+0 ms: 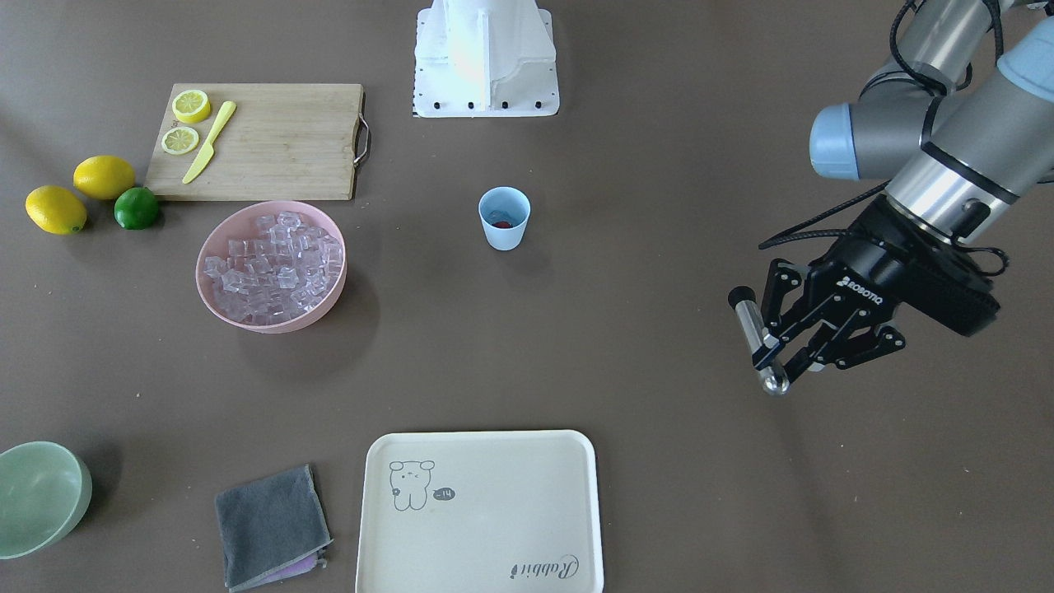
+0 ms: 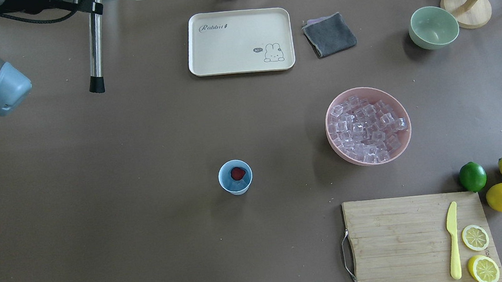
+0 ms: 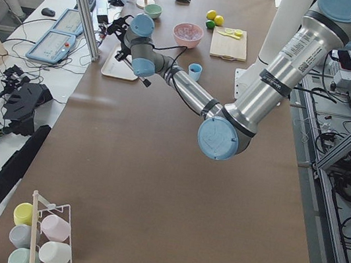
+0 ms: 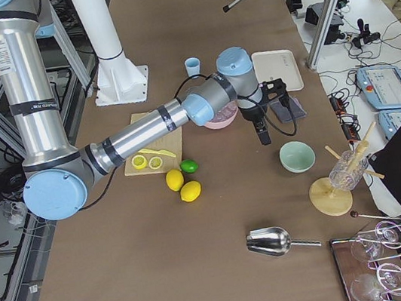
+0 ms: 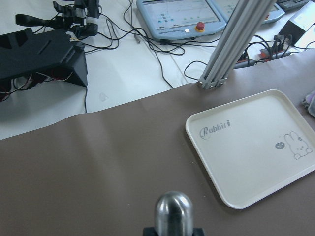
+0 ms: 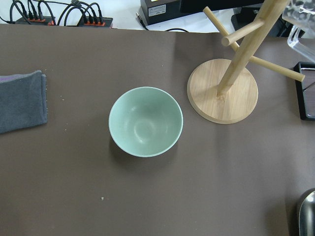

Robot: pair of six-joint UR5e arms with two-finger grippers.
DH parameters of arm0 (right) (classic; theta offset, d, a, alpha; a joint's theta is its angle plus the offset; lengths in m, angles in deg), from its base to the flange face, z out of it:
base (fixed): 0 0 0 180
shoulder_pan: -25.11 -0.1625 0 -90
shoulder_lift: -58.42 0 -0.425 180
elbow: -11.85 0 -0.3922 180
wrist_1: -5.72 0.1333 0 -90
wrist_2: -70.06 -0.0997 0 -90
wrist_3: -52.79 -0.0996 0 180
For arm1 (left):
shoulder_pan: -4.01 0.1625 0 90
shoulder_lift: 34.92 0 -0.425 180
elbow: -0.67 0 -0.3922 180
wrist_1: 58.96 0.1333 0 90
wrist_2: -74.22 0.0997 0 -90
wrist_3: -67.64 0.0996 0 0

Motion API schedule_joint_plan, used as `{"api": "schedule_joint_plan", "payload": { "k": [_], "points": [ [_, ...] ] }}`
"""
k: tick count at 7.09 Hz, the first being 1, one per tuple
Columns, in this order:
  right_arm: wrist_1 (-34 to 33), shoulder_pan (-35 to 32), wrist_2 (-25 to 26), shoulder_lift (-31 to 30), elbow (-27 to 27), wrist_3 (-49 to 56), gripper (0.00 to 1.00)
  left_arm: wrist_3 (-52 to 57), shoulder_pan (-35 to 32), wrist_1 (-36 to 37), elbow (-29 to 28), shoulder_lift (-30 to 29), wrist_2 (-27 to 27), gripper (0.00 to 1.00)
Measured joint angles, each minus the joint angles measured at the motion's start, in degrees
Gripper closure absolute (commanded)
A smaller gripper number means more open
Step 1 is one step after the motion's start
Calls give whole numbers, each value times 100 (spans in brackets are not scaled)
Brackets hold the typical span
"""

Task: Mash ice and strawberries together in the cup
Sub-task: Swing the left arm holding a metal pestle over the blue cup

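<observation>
cup (image 2: 236, 188) mid-table, strawberry (image 2: 237, 173) inside; ice (image 2: 365, 130) heaped in pink bowl (image 2: 402, 146) | left gripper (image 1: 774, 354) clamped on steel muddler (image 1: 753, 329) | right gripper (image 4: 263, 134) fingers: cannot tell | cup likely light, tippy (ice hard, slick), so brace its wall low

From my left gripper (image 1: 781, 356), closed around the metal rod (image 1: 748, 317), open brown table (image 1: 659, 272) runs straight to the cup (image 1: 503, 218). The cup stands alone, with room on every side. The pink bowl (image 1: 272, 265) is well apart beyond it, and the tray (image 1: 480, 511) well apart toward the operators' edge.
</observation>
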Motion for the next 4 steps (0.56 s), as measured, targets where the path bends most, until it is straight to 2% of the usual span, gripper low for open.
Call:
{"api": "schedule_joint_plan", "payload": {
  "k": [2,4],
  "points": [
    [6,14,13,16,49,-17,0,-448,539,-770,354,23,280,100],
    [7,21,28,49,70,-7,0,-959,1297,-1850,419,48,943,100]
  ]
}}
